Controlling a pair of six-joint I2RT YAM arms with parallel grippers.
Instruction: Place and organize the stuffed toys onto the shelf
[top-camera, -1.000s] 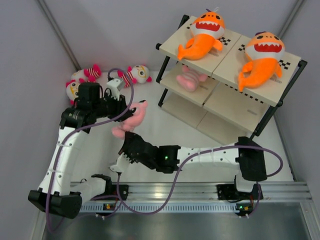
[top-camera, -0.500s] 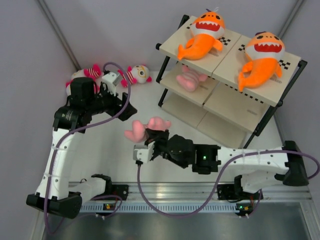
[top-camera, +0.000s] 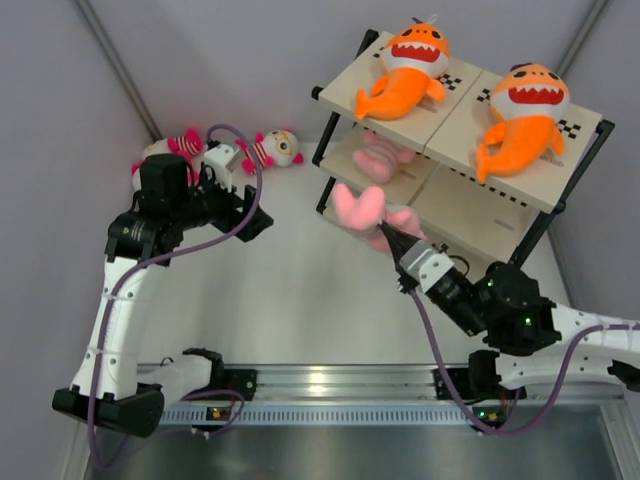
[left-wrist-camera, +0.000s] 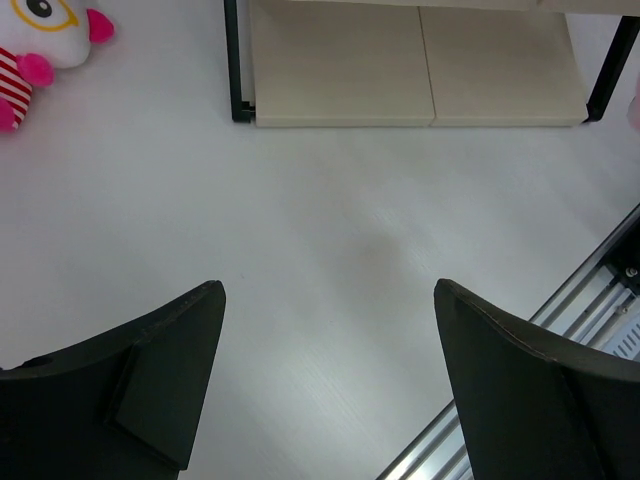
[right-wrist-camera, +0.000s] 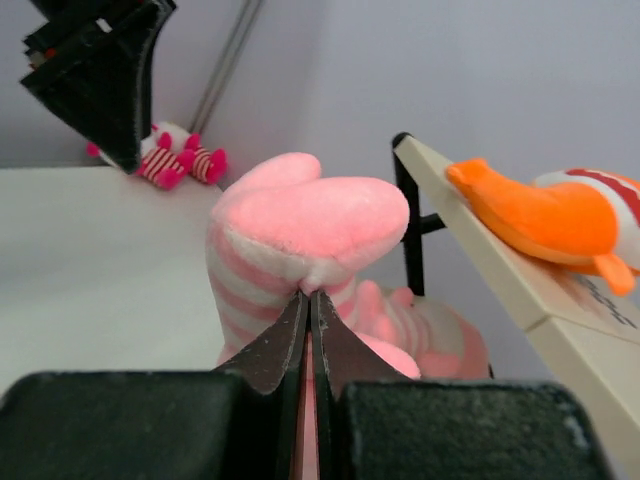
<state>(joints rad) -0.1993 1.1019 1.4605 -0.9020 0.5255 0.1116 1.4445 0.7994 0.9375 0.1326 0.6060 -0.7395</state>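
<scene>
Let go of the pink doll with the left gripper — jaws now spread wide, drawn back a little toward the far-left corner; taken over by the right gripper, pinched tight on it; swung across from mid-table — now just beside the shelf, at its left end.

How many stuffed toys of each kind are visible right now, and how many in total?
Orange sharks: 2, on top of the shelf
Pale pink dolls: 2, one on its middle board, one in the right gripper
Striped dolls: 3, on the table
Total: 7
</scene>
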